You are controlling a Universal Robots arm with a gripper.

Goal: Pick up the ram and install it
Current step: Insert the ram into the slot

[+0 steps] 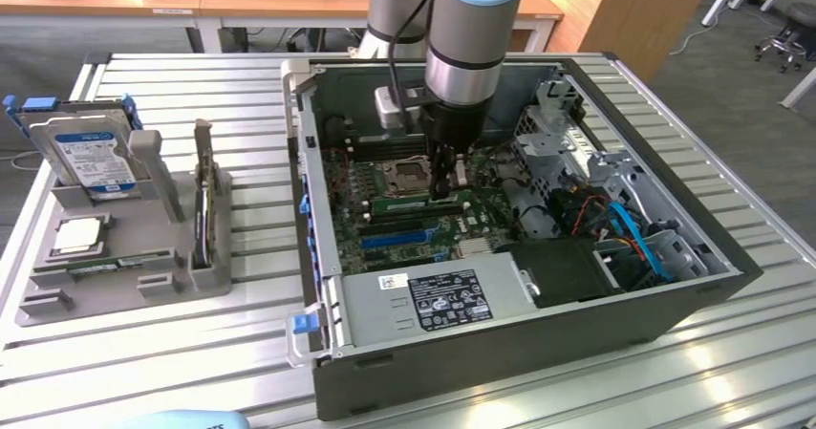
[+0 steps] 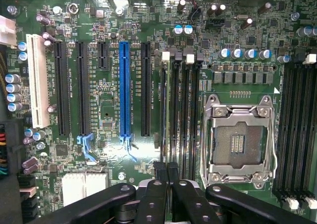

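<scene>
Slatted metal desk (image 1: 191, 353). Near the desk edge on the exterior view's left sits a grey moulded plastic tray (image 1: 115, 290). In its far part a silver hard drive with a blue label (image 1: 92, 157) stands upright. Nearer the front lies a square silver processor chip (image 1: 79, 236). Just in front of the chip another ram (image 1: 124, 264), a long thin green circuit-board stick, lies flat in the tray, well apart from the arm.

Mid-desk: an open dark grey computer case (image 1: 510, 353), green motherboard (image 1: 408, 224) exposed, silver labelled power supply box (image 1: 434, 300) at its near end.

The black two-finger hand (image 1: 441, 185) hangs from the silver-and-blue arm inside the case, low over the board, just beside the square metal processor socket (image 1: 404, 176). It is clenched, fingertips almost together; the green ram to install is between them.

In the wrist view the hand (image 2: 166, 177) is over the bank of long black memory slots (image 2: 181, 110), between a blue expansion slot (image 2: 125, 87) and the socket (image 2: 240, 140).

Toward the case side on the exterior view's right: blue cables (image 1: 637, 233).
</scene>
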